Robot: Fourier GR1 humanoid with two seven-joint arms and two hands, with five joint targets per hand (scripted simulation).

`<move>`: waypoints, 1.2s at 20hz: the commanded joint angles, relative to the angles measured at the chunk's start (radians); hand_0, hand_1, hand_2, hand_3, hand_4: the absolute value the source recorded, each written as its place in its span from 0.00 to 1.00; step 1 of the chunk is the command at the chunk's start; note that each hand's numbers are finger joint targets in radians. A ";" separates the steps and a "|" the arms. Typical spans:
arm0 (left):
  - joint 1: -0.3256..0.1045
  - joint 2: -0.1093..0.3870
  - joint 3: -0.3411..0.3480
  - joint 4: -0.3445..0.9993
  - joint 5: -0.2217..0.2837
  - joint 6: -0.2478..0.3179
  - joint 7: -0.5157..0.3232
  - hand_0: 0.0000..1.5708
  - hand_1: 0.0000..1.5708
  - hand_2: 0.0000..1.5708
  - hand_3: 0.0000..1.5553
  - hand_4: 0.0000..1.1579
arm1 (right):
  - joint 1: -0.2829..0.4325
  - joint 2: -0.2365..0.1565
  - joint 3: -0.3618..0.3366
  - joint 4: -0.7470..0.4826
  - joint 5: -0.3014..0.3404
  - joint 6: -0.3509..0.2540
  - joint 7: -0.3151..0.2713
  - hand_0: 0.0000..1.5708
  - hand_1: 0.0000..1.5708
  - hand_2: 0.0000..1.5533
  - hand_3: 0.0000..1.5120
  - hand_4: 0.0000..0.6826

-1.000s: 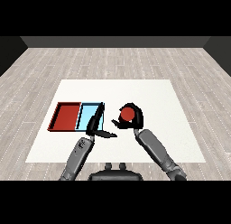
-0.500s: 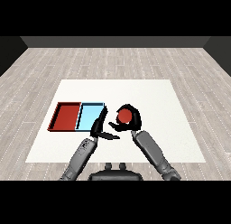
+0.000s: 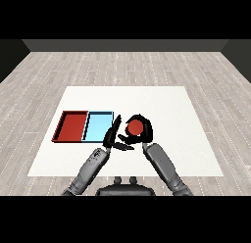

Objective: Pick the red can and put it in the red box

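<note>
The white table [image 3: 162, 105] carries the red tray [image 3: 71, 126] and the light blue tray [image 3: 98, 126] side by side near its left edge, both holding nothing. The right hand [image 3: 142, 133] curls round the red can [image 3: 135, 127], just right of the light blue tray toward the table's front edge. The left hand [image 3: 113, 135] moves right toward it, fingers straight, gripping nothing. The pick looks done; carrying the can across to the red tray and releasing it remain.
</note>
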 commanded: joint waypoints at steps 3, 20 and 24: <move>0.037 0.000 -0.016 -0.021 0.013 -0.021 -0.030 0.00 0.00 0.00 0.00 0.00 | -0.020 0.014 0.045 -0.003 -0.041 -0.029 -0.004 0.93 0.93 0.92 0.93 0.96; -0.060 0.001 0.003 0.103 0.114 0.007 -0.057 0.00 0.00 0.00 0.00 0.00 | -0.127 0.014 0.137 0.049 -0.099 -0.148 -0.006 0.96 0.96 0.94 0.93 0.93; -0.121 0.001 -0.099 0.137 0.295 0.239 -0.100 0.92 0.92 0.94 0.92 0.96 | -0.021 0.001 0.131 -0.009 -0.086 -0.087 -0.032 0.99 0.99 0.94 0.92 0.96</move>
